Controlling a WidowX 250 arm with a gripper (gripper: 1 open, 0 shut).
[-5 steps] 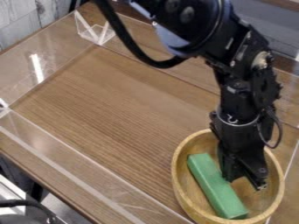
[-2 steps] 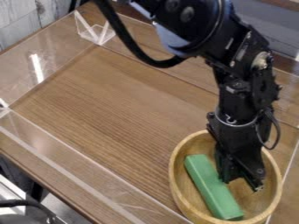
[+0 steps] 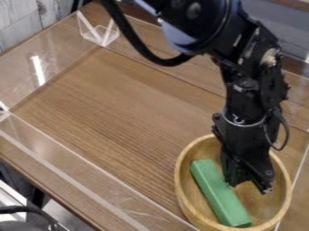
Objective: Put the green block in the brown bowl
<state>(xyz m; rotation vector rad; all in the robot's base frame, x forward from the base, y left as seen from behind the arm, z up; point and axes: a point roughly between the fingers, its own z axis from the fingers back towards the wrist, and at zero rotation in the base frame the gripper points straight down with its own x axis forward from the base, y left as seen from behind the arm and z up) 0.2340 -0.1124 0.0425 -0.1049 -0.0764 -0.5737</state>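
The green block (image 3: 222, 193) lies in the brown bowl (image 3: 191, 161) near the bench's (image 3: 108, 108) front right corner; the gripper (image 3: 252, 180), fingers apart, stands beside it.

The black arm reaches in from the top of the view and bends at its elbow, so that the forearm and wrist hang nearly vertical. At its end the gripper (image 3: 251, 178) points straight down, fingers spread apart, tips low.
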